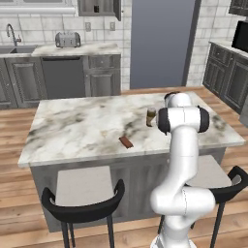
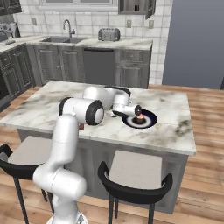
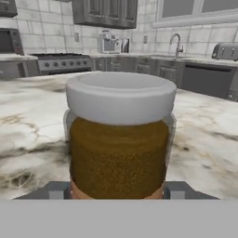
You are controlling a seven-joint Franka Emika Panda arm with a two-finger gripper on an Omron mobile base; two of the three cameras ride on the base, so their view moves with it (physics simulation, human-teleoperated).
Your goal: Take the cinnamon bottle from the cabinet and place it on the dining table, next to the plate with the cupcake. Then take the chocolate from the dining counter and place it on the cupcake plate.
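Observation:
The cinnamon bottle (image 3: pixel 120 139), a clear jar of brown powder with a white lid, stands upright on the marble dining counter (image 1: pixel 77 131); it also shows as the bottle (image 1: pixel 151 116) just left of my arm. My gripper (image 2: pixel 133 110) reaches to the bottle from the side, and a grey fingertip (image 3: pixel 58 189) sits close on each side of its base. Whether the fingertips still press it I cannot tell. The dark plate (image 2: pixel 151 116) with the cupcake (image 2: pixel 140 118) lies right beside my hand. The brown chocolate (image 1: pixel 126 141) bar lies near the counter's front edge.
Two black-backed stools (image 1: pixel 82 193) (image 2: pixel 135 170) stand at the counter's near side. Along the back wall run a counter with a toaster (image 1: pixel 68 39) and sink (image 2: pixel 65 39), and an open upper cabinet (image 1: pixel 99 7).

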